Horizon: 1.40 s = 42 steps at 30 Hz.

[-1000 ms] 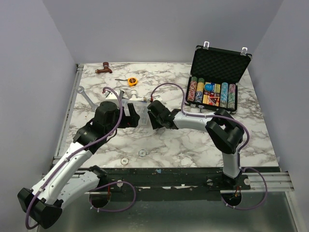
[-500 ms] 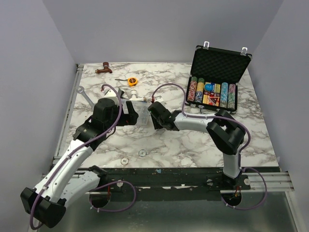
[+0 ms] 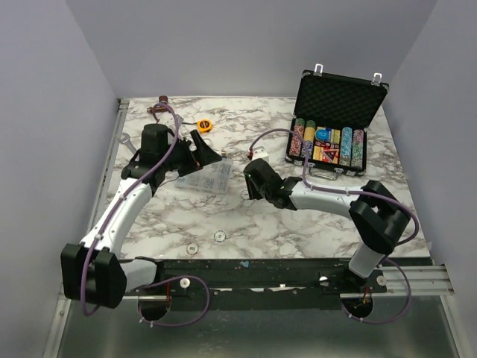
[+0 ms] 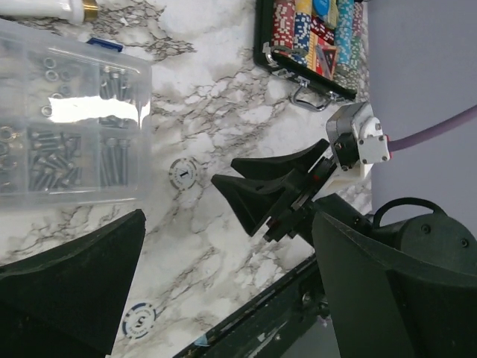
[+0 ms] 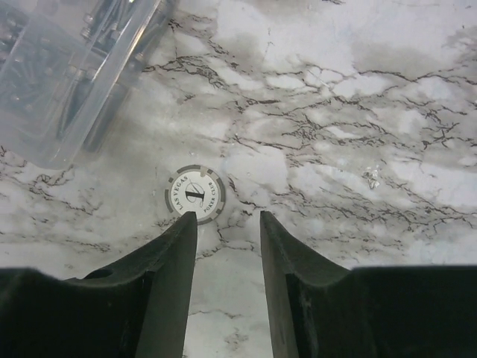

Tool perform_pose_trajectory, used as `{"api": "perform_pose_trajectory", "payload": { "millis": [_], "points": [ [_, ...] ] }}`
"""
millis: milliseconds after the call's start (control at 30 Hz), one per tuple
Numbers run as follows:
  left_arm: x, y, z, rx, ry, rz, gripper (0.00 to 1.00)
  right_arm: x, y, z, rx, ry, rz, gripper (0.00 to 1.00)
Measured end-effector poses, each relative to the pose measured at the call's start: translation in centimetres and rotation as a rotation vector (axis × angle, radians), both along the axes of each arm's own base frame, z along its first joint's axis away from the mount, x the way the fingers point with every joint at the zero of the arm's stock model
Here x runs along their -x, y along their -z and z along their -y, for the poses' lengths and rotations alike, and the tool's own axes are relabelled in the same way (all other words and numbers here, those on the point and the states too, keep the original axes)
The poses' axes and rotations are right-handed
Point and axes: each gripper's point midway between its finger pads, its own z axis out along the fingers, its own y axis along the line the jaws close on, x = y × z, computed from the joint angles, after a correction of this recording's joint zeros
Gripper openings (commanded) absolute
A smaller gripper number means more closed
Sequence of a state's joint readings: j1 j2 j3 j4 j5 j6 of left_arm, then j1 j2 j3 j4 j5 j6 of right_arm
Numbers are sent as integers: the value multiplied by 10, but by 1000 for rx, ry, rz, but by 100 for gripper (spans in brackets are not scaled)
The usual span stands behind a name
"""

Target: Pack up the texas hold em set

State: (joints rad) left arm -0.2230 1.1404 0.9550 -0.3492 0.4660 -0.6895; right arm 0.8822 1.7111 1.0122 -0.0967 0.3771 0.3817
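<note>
The black case [image 3: 340, 95] stands open at the back right, with rows of multicoloured chips [image 3: 328, 144] and an orange card box inside; it also shows in the left wrist view [image 4: 313, 37]. A white and grey poker chip [image 5: 195, 194] lies on the marble just past my right gripper's left fingertip [image 5: 186, 224]. My right gripper [image 5: 228, 220] is open and empty, low over the table [image 3: 251, 188]. The same chip shows in the left wrist view [image 4: 182, 174]. A white chip [image 4: 139, 321] lies near the front edge. My left gripper [image 3: 207, 153] is wide open and empty [image 4: 229, 224].
A clear compartment box of small parts [image 3: 209, 177] lies between the grippers, just left of the white chip [image 5: 67, 74]. A yellow tape measure [image 3: 204, 125], a brown tool [image 3: 159, 107] and a silver tool [image 3: 128, 145] lie at the back left. Two small discs [image 3: 220, 236] lie near the front edge.
My left gripper has swung back, leaving the clear box uncovered. My right gripper has drawn back to the right, away from the box.
</note>
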Motion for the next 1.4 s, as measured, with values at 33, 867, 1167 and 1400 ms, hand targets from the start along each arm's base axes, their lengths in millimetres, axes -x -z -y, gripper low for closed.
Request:
{"api": "perform_pose_trajectory", "payload": {
  "millis": [33,867,1167,1400],
  "points": [
    [-5,4,2,22,7,-29,92,0,-2,-1,-5,-4,2,57],
    [-11,-56,-37,-119,-101,253,92,3,35,-23,198,-57,-444,72],
    [-10,-56,-38,-128,-100,263,92,-8,38,-28,226,-67,-492,63],
    [-10,-56,-38,-127,-100,262,92,-5,42,-29,246,-79,-526,60]
  ]
}}
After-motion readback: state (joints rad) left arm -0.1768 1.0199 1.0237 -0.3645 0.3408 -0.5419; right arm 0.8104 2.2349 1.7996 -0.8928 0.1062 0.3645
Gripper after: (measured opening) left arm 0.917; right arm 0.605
